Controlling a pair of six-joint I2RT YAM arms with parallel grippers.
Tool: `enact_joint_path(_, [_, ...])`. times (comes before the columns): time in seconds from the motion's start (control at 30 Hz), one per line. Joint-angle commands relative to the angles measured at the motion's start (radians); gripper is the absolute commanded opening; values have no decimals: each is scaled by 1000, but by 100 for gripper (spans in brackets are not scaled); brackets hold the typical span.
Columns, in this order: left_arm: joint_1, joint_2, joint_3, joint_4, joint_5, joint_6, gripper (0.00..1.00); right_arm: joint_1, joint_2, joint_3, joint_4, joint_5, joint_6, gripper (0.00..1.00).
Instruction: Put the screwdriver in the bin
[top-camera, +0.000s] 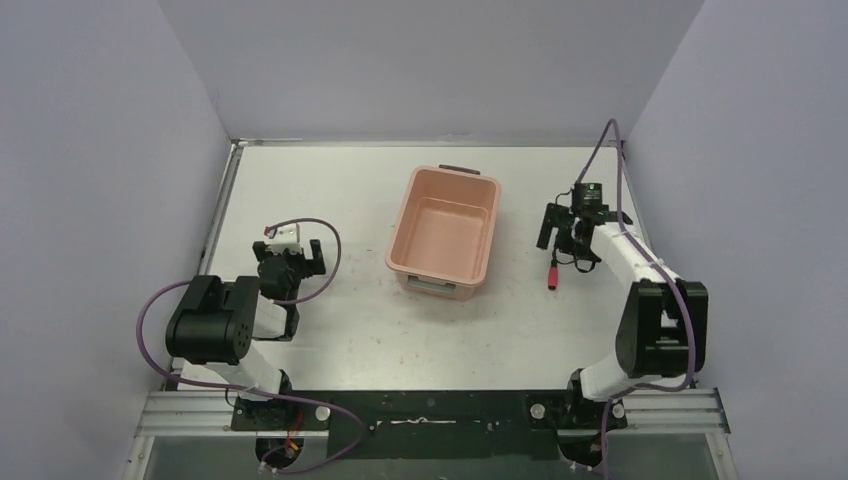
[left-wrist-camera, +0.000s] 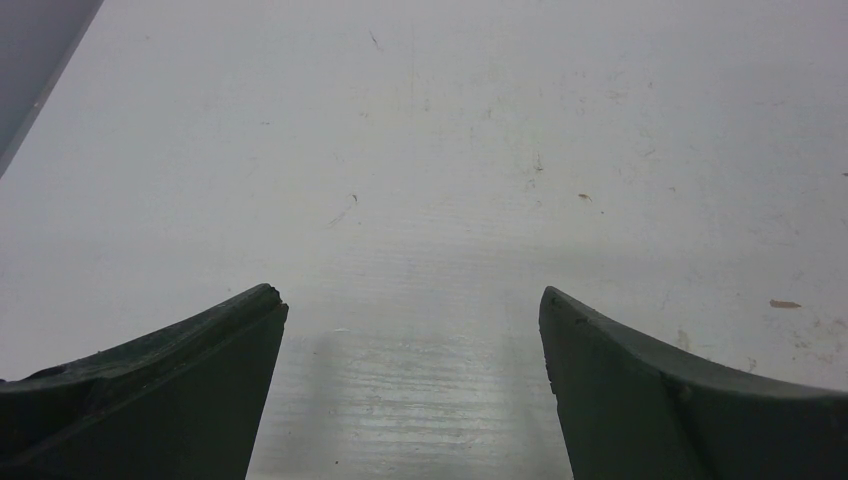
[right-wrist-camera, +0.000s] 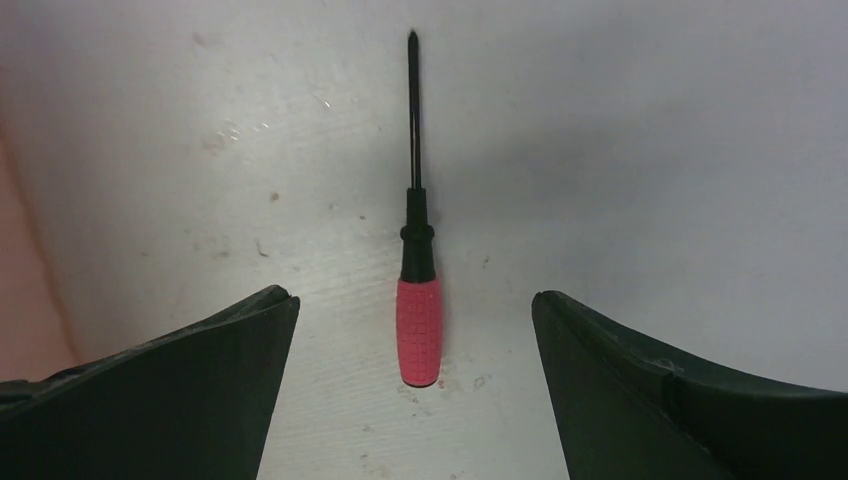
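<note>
Screwdriver (right-wrist-camera: 417, 240) lies on the table (right-wrist-camera: 650, 150), mid-frame between the spread jaws of your right gripper (right-wrist-camera: 412, 296), so closing, lifting and dropping it into the empty bin (top-camera: 405, 225) all remain.

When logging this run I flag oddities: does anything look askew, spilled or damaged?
Nothing stands out. The salmon-pink rectangular plastic bin stands upright and empty; the small red-handled screwdriver lies flat on the white table to its right, framed by the open right hand. The table shows only faint scuffs.
</note>
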Motion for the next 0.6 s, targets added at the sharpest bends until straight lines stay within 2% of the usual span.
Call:
enact_joint_path(0.0, [-3,-13,17,35,2,0,97,2,89,-44,2,-14,-22,86])
enact_joint_path(0.1, [-3,-13,17,35,2,1,97,2,142,-102,45,-49,-23,64])
enact_joint_path(0.17, [-3,-12,17,34,3,0,97,3,161,-126,63,-52,-23,39])
enact_joint_path(0.23, [-3,-12,17,35,2,0,97,2,160,-135,68,-43,-25,10])
enact_joint_path(0.27, [-3,-12,17,34,2,-1,97,2,151,-131,63,-36,-24,0])
enact_joint_path(0.4, [-3,-12,17,33,2,-1,97,13,40,-72,-3,-5,-12,0])
enact_joint_path(0.57, [-3,-12,17,34,2,-1,97,101,-136,123,-153,96,20,0])
